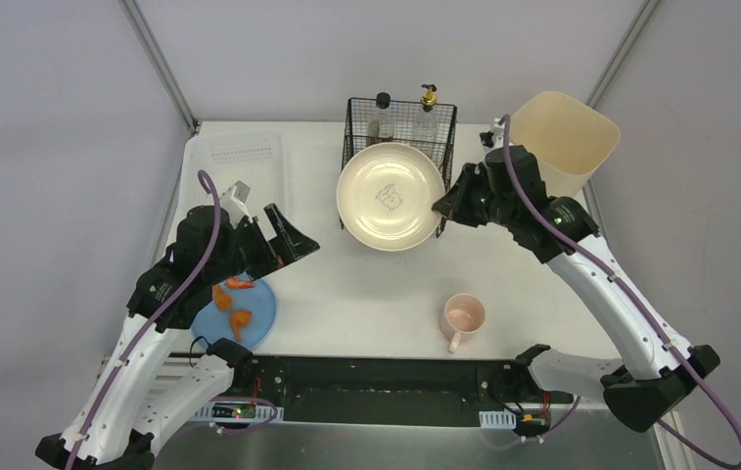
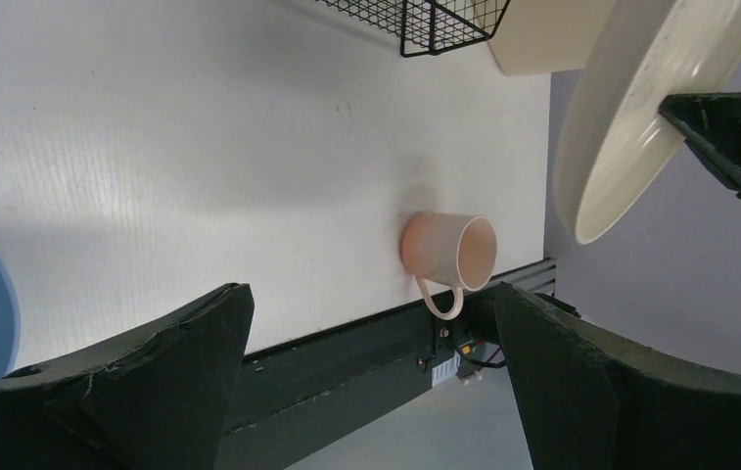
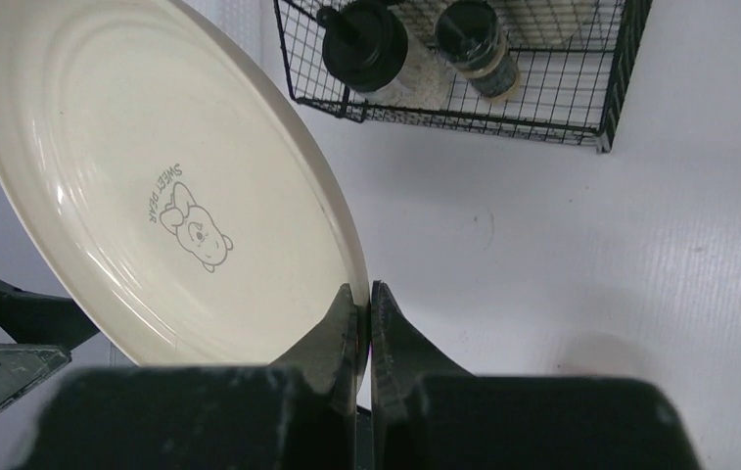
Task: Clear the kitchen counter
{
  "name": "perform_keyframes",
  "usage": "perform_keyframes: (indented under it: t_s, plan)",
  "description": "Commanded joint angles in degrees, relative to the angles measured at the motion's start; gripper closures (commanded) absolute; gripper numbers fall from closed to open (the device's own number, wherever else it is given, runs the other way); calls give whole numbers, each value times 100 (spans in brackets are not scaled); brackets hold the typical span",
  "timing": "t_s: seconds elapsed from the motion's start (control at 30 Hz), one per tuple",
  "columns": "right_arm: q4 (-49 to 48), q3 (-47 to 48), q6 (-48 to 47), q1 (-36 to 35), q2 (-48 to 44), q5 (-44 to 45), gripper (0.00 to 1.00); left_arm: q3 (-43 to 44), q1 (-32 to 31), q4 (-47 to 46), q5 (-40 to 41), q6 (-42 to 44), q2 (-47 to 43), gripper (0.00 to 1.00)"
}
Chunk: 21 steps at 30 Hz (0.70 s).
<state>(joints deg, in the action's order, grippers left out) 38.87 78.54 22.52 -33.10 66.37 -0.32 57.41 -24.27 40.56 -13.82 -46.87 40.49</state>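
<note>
From above, the right arm reaches over the white desk. The right gripper pinches the rim of a cream plate by a wire basket. The left gripper hangs wide open over a blue plate.

Left wrist view: a pink mug stands on the desk.

Right wrist view: the tilted plate says "SWEET DEAR" (beside a little animal with a bow).

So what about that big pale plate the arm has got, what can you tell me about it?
The plate is round, cream and glossy, probably ceramic, with a raised rim and a small grey cartoon animal printed in the middle. It is empty. The right gripper pinches its rim, holding it tilted above the white counter, just in front of the wire basket.
</note>
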Motion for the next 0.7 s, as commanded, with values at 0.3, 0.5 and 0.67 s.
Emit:
perform_keyframes:
  t_s: [0.3, 0.5, 0.67]
  plan:
    - [-613, -203, 540, -972, 483, 179, 100, 171, 54, 23, -37, -85, -70, 1]
    - [-700, -131, 632, -1302, 755, 249, 100, 42, 54, 27, -14, -94, -76, 1]
    - [-791, -17, 713, -1504, 1024, 211, 100, -38, 53, 23, 59, -56, -81, 4]
